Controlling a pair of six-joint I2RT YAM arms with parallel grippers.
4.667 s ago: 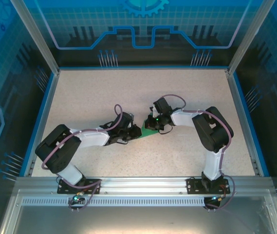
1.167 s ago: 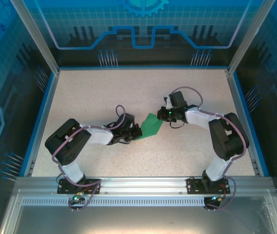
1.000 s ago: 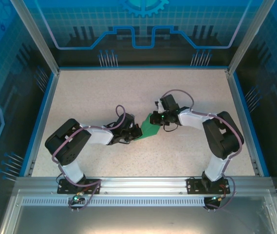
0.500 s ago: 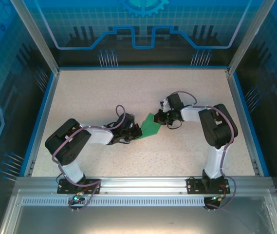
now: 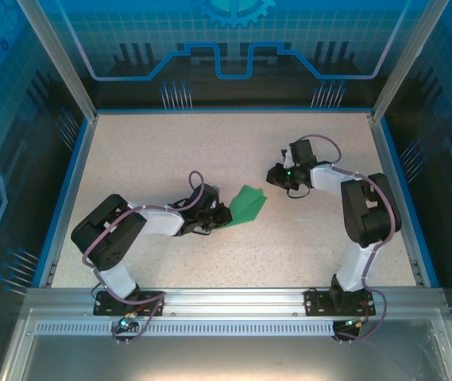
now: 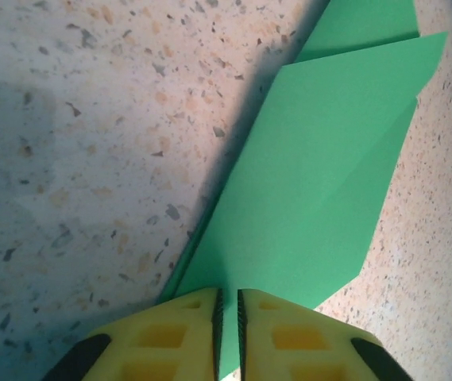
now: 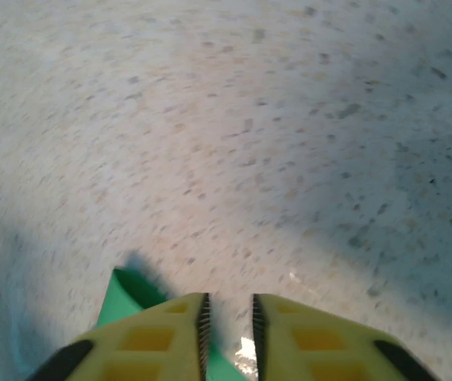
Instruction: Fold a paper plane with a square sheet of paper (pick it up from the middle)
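Paper (image 5: 246, 208), green and folded long and pointy, lies flat mid-table. The left gripper (image 6: 227, 295) sits at its near tip, fingers almost shut, so I cannot tell if they pinch it. The right gripper (image 5: 275, 176) hangs near, a little open, holding nothing. If the left fingers tug the tip, the folds could slide or pop open.

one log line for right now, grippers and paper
green paper: folded, lying flat | left gripper: jaws a slit apart over its narrow end, grip unclear | right gripper: slightly open, empty, off the paper
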